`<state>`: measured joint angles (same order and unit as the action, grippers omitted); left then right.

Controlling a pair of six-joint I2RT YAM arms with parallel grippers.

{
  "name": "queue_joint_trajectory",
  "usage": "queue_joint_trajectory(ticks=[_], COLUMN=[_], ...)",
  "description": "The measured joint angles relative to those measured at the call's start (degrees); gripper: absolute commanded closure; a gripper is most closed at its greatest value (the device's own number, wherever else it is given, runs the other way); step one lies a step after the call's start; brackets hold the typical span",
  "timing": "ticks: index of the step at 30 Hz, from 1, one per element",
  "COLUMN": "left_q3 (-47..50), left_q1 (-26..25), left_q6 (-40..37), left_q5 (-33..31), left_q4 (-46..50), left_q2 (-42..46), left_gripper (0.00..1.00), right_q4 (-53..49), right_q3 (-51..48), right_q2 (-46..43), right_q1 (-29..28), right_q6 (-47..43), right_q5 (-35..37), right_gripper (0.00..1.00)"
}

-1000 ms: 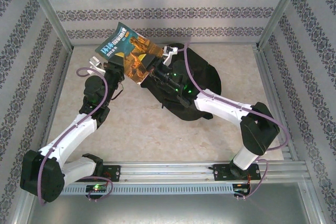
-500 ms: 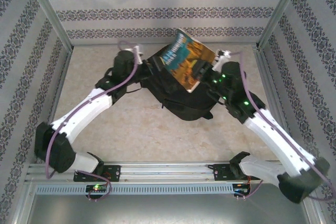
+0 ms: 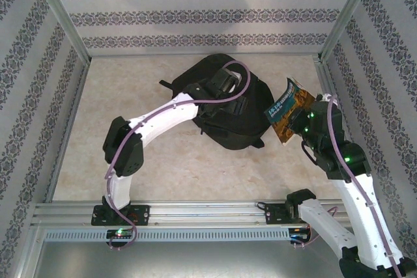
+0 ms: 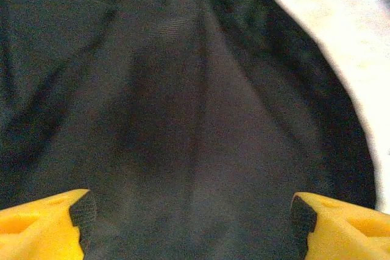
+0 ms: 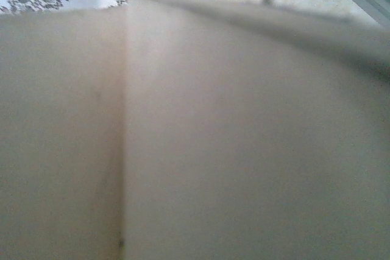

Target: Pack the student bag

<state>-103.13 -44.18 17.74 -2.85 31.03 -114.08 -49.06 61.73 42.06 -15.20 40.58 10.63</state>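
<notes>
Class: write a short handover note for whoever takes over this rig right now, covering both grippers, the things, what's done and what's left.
Left gripper: jaws open, over the large soft black fabric backpack lying on the beige table.
Right gripper: shut on the blue-and-orange paperback book, held up right of the backpack.
Done: book picked up.
Left: put the book into the backpack.

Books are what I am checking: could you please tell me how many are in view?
1. The book is held up by the right arm, just right of the student bag. Others may be hidden inside the bag.
</notes>
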Motion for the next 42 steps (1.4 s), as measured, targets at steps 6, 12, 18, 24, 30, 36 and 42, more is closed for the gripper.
queue_joint_trajectory(ticks=[6, 12, 18, 24, 30, 36, 42], left_q3=[-5.95, -8.63, -8.74, -1.07, 9.01, 12.31, 14.25], left_q1=[2.05, 4.44, 4.94, 8.2, 14.99, 19.37, 19.5], left_q6=[-5.64, -8.24, -7.74, -2.86, 7.91, 15.47, 17.29], left_q5=[-5.66, -4.57, 1.44, 9.7, 20.52, 26.86, 30.91], left_q4=[1.55, 1.18, 0.28, -5.77, -15.17, -20.55, -21.64], left_q2=[-6.71, -12.07, -13.22, -7.65, 1.01, 3.48, 4.22], left_gripper=[0.22, 0.56, 1.0, 1.0, 1.0, 1.0, 1.0], right_q4=[-2.25, -2.89, -2.86, -2.82, -2.56, 0.92, 10.6], right_q3=[0.0, 0.0, 0.02, 0.04, 0.28, -0.59, -5.95], right_q2=[-0.28, 0.09, 1.77, 2.43, 3.39, 4.44, 5.64], right_q1=[0.87, 2.8, 3.87, 3.87, 4.24, 4.61, 4.98], right_q6=[-1.33, -2.71, -4.57, -5.05, -5.01, -3.21, 2.73], right_q5=[-2.43, -4.5, -5.22, -5.35, -5.27, -7.96, -16.59], right_gripper=[1.0, 1.0, 1.0, 1.0, 1.0, 1.0, 1.0])
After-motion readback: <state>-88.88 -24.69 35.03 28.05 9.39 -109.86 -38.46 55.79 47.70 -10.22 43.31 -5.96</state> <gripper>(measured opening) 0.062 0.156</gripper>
